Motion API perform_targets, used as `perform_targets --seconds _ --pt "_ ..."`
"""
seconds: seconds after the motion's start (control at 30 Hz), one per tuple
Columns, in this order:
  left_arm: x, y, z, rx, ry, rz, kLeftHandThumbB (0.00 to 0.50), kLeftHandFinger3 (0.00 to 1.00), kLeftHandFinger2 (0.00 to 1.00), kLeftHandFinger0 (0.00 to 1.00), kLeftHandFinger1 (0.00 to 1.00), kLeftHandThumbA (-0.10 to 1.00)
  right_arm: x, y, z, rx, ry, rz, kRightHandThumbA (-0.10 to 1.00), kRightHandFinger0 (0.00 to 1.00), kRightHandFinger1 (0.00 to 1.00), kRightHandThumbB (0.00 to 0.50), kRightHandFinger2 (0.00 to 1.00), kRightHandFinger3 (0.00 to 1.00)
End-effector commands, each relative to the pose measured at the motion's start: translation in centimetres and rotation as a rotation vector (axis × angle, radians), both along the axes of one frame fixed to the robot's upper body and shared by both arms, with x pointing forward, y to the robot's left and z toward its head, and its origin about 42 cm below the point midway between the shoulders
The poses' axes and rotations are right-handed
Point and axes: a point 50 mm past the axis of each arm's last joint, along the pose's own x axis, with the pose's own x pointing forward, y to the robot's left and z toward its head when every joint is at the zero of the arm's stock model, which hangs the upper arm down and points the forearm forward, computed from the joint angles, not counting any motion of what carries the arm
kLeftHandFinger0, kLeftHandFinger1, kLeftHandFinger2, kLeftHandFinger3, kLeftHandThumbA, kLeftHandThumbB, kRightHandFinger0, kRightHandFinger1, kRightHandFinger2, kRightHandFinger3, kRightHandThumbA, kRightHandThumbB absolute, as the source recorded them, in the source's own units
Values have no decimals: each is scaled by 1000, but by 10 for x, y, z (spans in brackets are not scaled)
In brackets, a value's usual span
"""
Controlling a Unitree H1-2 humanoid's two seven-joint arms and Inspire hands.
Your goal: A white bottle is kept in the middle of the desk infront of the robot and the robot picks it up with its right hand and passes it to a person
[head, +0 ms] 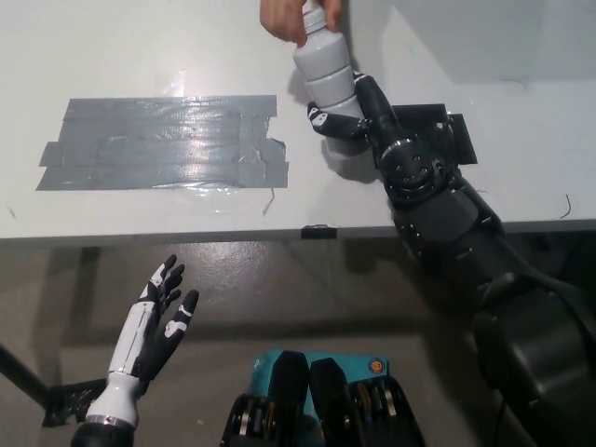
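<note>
A light grey desk (140, 56) is seen from steeply above, its front edge running across the middle of the view. On its left half, a wide patch of shiny grey duct tape strips (163, 142) is stuck flat to the surface.

A white ribbed plastic bottle (323, 70) is held upright above the desk, near the top centre of the view and to the right of the tape patch. Its lower part is wrapped by the fingers of the black right hand (358, 116), which is closed around it. The black right arm (466, 251) reaches in from the bottom right, crossing the desk's front edge.

At the very top edge, a person's hand (289, 19) is closed on the neck and cap end of the same bottle, so the bottle is gripped at both ends at once.

The white left hand (158, 317) is seen at the lower left, below the desk's edge and well apart from the bottle. It is held open with fingers spread, and nothing is in it.
</note>
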Motion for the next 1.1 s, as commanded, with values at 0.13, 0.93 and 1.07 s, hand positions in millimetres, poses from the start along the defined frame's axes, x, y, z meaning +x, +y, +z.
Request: perform_targets --seconds 0.13,0.93,1.07 --pt "4 1 11 31 -44 -9 68 1000 1000 1000 1000 778 5 5 26 74 -71 83 602 981 1000 479 1000 1000" --pt "11 4 17 23 -51 -4 87 1000 1000 1000 1000 817 -85 -60 48 188 -462 237 946 1000 1000 409 1000 1000" --pt "11 4 16 19 -53 -3 90 1000 1000 1000 1000 820 -132 -78 47 274 -534 250 1000 1000 1000 398 1000 1000"
